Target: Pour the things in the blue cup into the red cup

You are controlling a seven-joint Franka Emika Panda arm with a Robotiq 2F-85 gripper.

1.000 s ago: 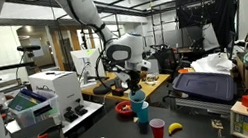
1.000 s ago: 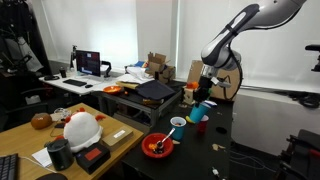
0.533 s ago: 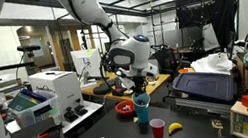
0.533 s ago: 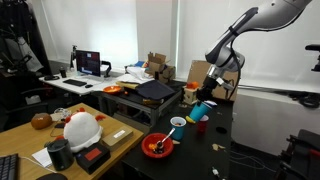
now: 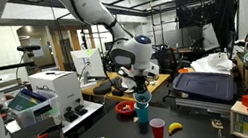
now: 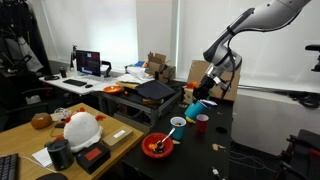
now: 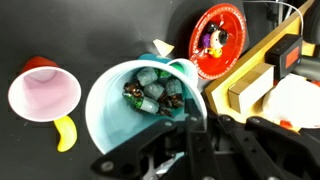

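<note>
1. Black table (image 5: 100, 136) in a cluttered lab. Nearest in an exterior view, the red cup (image 5: 157, 127) stands upright with a yellow banana (image 5: 174, 127) just beside it.
2. Change vs a second ago: the blue cup (image 6: 198, 106) is still at the same height, held off the table, and the arm has shifted over slightly.
3. Arm comes down from above, wrist bent over the table. Gripper (image 5: 139, 85) is pinching the blue cup's wall at the rim.
4. Blue cup hangs near the red cup and above its rim level. It is visibly tilted.
5. Wrist view: the blue cup reads pale teal inside and holds small dark and green pieces (image 7: 155, 95).
6. Farther back: red bowl (image 5: 123, 108).
</note>
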